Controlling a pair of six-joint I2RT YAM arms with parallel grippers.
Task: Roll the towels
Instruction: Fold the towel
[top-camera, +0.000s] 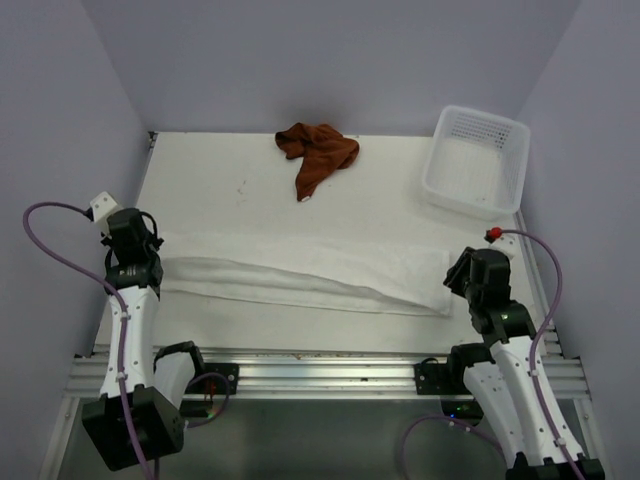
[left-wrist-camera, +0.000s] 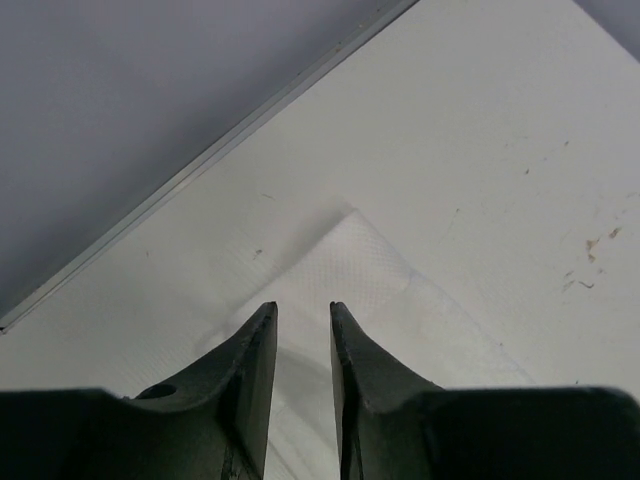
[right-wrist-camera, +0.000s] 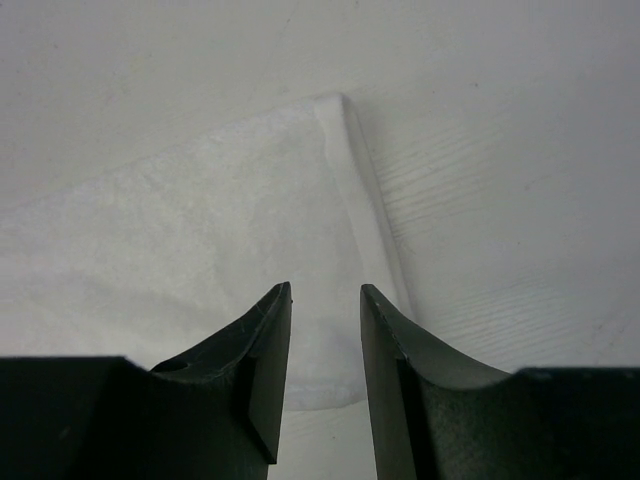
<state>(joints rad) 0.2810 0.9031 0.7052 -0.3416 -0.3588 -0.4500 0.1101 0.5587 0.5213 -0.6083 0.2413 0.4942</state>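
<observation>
Over the white towel (top-camera: 300, 278), both jaws hang part-open, empty.

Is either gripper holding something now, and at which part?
Nothing is held. The left gripper and the right gripper stand open, each over one end of the white towel.

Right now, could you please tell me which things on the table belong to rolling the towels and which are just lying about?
Part of the job:
- white towel, stretched as a long strip across the near side
- rust-brown towel, crumpled at the far edge

Just lying about:
- white perforated basket, far right corner
</observation>
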